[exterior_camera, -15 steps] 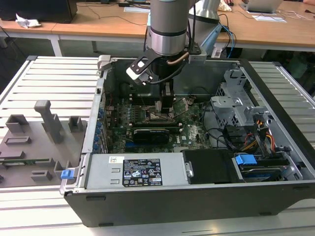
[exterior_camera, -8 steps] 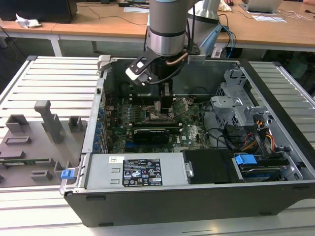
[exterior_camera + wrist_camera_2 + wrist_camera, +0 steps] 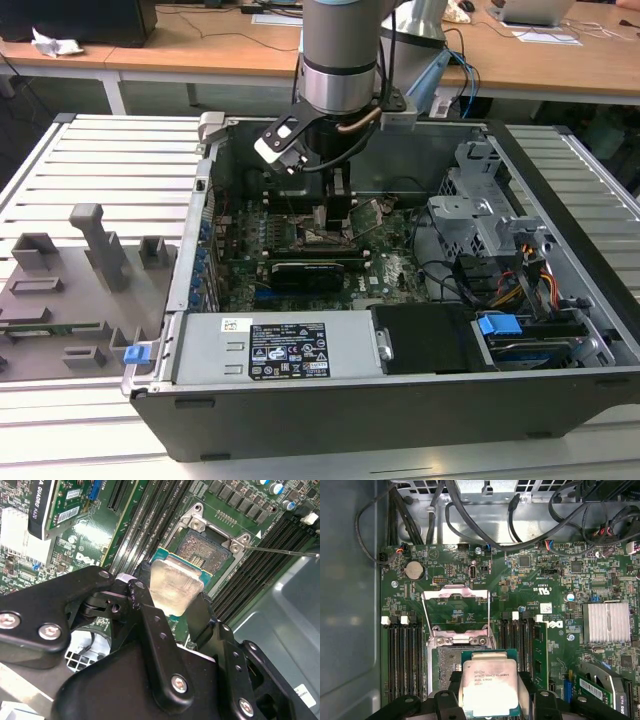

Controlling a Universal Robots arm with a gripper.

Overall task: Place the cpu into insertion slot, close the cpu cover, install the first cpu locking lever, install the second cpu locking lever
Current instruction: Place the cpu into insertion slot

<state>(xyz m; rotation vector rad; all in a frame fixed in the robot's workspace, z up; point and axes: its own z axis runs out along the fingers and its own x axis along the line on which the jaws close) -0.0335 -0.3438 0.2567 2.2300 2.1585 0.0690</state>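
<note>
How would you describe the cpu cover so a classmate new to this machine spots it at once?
Find the green motherboard inside the open case. At the edge of the insertion slot stands the cpu cover, swung open: a thin silver frame with a large window, unlike the long black memory slots alongside.

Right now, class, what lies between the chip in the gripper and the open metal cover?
The open socket, contacts bare, lies between chip and cover, in the first wrist view.

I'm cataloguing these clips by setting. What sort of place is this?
Probably a robotics lab or test bench: a robot arm over an open PC case on a slatted metal table, with office desks behind. The pincer holds a cpu above the motherboard.
</note>
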